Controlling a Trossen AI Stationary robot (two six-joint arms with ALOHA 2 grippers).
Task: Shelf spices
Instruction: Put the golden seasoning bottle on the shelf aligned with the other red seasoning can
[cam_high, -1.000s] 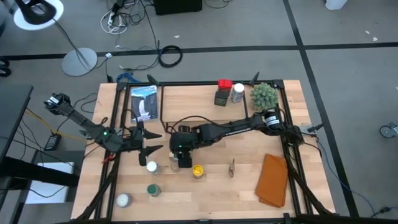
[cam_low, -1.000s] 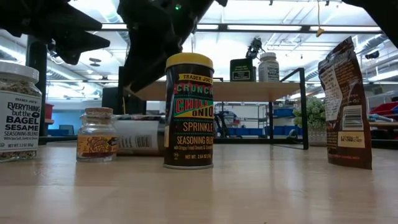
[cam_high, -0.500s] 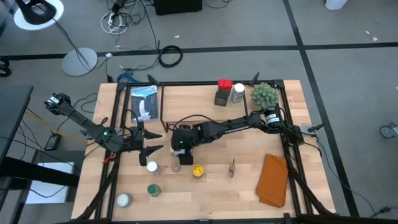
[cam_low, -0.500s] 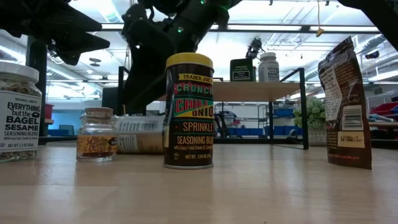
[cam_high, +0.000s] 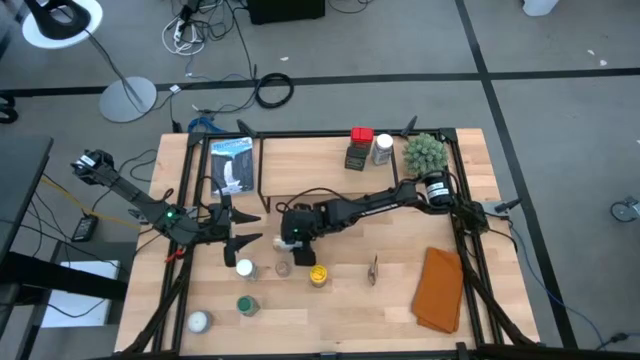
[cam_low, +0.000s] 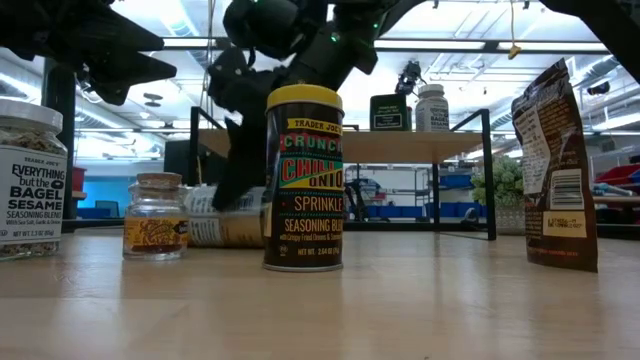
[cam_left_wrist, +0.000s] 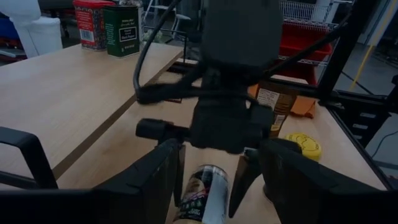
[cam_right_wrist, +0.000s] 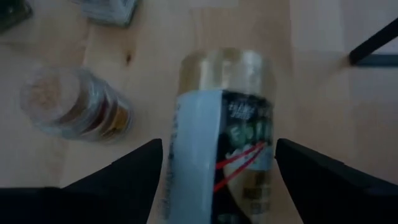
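**Operator:** Report the right gripper, referenced to the yellow-lidded chili onion jar (cam_low: 303, 178).

**Technician:** The right gripper (cam_high: 291, 241) sits just beside that jar, on its far-left side in the high view. Its fingers (cam_right_wrist: 118, 174) stand on either side of a tan-capped jar (cam_right_wrist: 225, 143) lying on its side, and they bracket the label. In the left wrist view the same lying jar (cam_left_wrist: 204, 190) shows between the two dark fingers under the right wrist body. Contact on both sides cannot be confirmed; the jaws are still closing around the jar.

**Operator:** Left gripper?

**Technician:** The left gripper (cam_high: 243, 229) waits well to the left of the chili onion jar, its fingers spread apart and holding nothing.

**Operator:** Other spices near the landmark?

**Technician:** A small cork-topped glass jar (cam_low: 158, 217) stands upright to the left of the chili onion jar in the low view, near the lying jar. Farther left stands the bagel sesame jar (cam_low: 31, 180). A green-lidded jar (cam_high: 246, 305) and a white-lidded jar (cam_high: 198, 321) sit toward the front-left of the table. A brown pouch (cam_low: 554, 165) stands to the landmark's right.

**Operator:** Shelf status?

**Technician:** The shelf (cam_low: 400, 146) stands behind the chili onion jar. On its plank are a dark green tin (cam_low: 390, 112), a white-lidded shaker (cam_low: 432, 107) and a red-topped container (cam_high: 361, 136). A green fuzzy plant (cam_high: 424, 152) is beside the shelf, and an orange-brown cloth (cam_high: 440, 290) lies at the table's right.
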